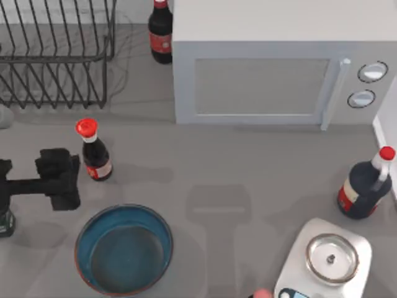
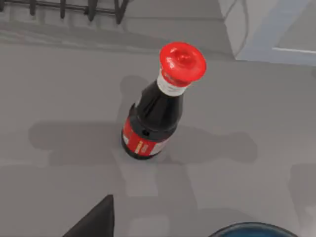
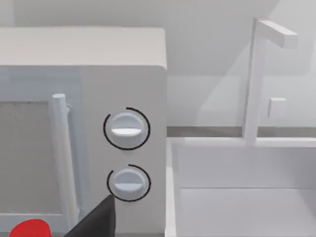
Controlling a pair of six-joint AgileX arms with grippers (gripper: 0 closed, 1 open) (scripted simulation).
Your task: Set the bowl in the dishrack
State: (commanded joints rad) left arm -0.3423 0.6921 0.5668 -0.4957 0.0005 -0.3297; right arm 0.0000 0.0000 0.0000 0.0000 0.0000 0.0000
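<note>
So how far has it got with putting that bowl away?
Barely begun. The bowl sits on the table, not in the dishrack. The left claw hovers beside it, near a red-capped bottle, holding nothing. Grasping, lifting and placing remain.

Plain matte grey tabletop (image 1: pixel 248 180) fills the frame, soft shadows across it. Boxy pale grey microwave (image 1: pixel 273 68) with two round dials, upper right. White rectangular sink basin (image 3: pixel 242 192) with a white angular tap (image 3: pixel 259 74), far right edge.
</note>
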